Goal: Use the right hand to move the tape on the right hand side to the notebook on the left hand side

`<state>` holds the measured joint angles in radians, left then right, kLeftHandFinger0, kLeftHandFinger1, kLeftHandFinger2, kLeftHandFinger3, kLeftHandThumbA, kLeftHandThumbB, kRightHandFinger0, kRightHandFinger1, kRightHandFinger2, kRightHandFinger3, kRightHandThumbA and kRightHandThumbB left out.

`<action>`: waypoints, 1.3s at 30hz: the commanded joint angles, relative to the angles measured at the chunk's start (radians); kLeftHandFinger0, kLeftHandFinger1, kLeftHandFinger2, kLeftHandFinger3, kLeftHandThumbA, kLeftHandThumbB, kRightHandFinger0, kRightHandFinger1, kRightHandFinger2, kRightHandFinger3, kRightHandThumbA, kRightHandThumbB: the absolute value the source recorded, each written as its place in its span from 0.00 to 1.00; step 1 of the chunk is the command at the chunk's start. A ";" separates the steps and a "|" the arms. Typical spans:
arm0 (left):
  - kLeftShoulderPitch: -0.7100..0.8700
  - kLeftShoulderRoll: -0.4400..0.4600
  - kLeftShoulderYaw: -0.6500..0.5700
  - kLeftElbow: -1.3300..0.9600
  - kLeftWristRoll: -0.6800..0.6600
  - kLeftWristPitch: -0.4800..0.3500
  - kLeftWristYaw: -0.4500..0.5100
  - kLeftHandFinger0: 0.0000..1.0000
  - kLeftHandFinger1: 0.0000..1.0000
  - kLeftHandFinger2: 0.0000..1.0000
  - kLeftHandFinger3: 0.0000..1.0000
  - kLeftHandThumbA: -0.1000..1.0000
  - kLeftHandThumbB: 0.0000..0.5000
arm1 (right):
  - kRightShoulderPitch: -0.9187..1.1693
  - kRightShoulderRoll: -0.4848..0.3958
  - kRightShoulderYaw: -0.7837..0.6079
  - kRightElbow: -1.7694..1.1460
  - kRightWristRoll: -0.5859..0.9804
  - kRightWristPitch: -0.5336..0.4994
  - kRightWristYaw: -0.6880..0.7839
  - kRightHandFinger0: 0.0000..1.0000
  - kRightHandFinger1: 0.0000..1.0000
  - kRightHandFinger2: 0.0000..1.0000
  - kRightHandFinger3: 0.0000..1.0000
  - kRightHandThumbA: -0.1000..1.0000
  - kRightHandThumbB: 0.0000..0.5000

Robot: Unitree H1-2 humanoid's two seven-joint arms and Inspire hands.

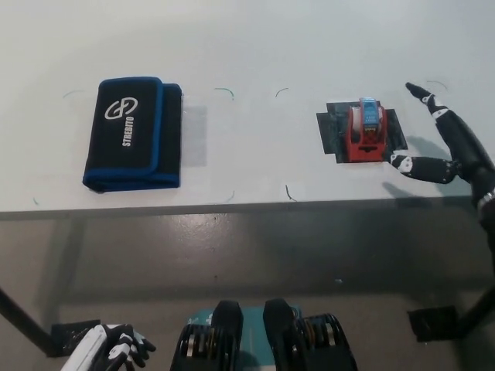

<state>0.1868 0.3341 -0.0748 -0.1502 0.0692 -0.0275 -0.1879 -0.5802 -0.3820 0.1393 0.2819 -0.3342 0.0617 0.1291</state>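
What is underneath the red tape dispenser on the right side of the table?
The tape dispenser sits on a dark rectangular patch lying flat on the white table. The patch's edges show around it; the part directly beneath the dispenser is covered.

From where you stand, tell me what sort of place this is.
Probably a robot test bench in a lab: a bare white table with pen-marked placement corners, a tape dispenser on a black patch, a black-and-blue notebook, grey floor below.
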 commanded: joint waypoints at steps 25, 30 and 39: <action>0.001 -0.006 0.005 -0.011 0.010 -0.037 0.002 0.40 0.40 0.47 0.64 0.87 0.32 | -0.233 0.038 0.019 0.400 0.034 -0.218 -0.022 1.00 1.00 1.00 1.00 0.76 0.45; 0.002 -0.006 0.006 -0.015 0.013 -0.032 0.004 0.41 0.40 0.47 0.65 0.86 0.28 | -0.217 0.053 -0.004 0.462 0.066 -0.248 -0.027 1.00 1.00 1.00 1.00 0.71 0.44; 0.005 -0.009 0.007 -0.016 0.007 -0.031 0.003 0.41 0.40 0.48 0.64 0.86 0.30 | -0.140 0.080 -0.027 0.480 0.088 -0.315 -0.036 1.00 1.00 1.00 1.00 0.73 0.38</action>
<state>0.1879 0.3296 -0.0747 -0.1450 0.0727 -0.0315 -0.1878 -0.7268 -0.3124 0.1312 0.7616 -0.2893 -0.1774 0.1136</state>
